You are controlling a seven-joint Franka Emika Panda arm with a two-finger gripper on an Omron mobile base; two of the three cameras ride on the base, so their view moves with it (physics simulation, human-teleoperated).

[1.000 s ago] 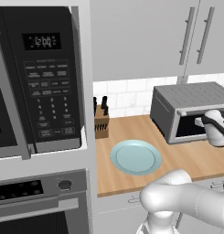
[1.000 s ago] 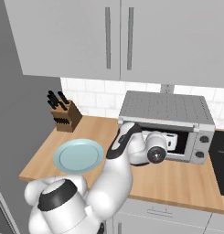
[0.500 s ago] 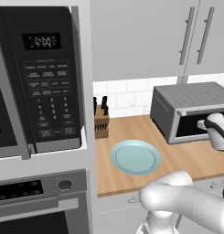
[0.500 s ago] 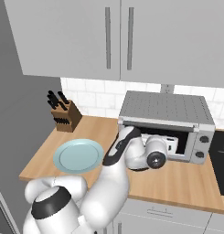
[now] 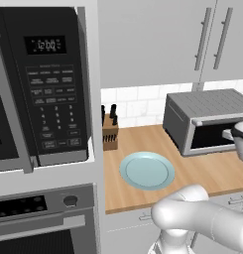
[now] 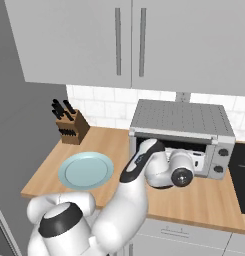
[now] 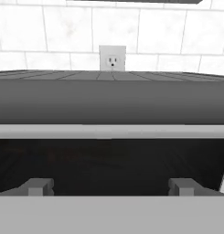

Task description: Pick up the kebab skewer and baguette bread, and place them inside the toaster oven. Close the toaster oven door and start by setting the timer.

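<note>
The toaster oven (image 6: 180, 119), dark grey with a ribbed top, stands on the wooden counter at the back right (image 5: 202, 106). My gripper (image 7: 111, 187) is open, right in front of the toaster oven door (image 7: 109, 157), fingertips (image 7: 38, 186) wide apart with nothing between them. The door's silver top frame (image 7: 109, 131) runs across the hand view above dark glass. I cannot tell if the door is fully shut. Faint reddish smudges lie behind the glass. The kebab skewer and baguette bread are hidden. My hand (image 6: 171, 169) covers the oven's front.
A bare light blue plate (image 5: 146, 170) lies on the counter (image 5: 192, 173) left of the oven. A knife block (image 5: 109, 130) stands at the back wall. The black microwave (image 5: 43, 84) is at the far left. Two oven knobs (image 6: 222, 153) sit right of my hand. A wall outlet (image 7: 112, 58) is behind the oven.
My hand has sunk slightly in front of the toaster oven. The gripper has stayed open. Nothing else has moved.
</note>
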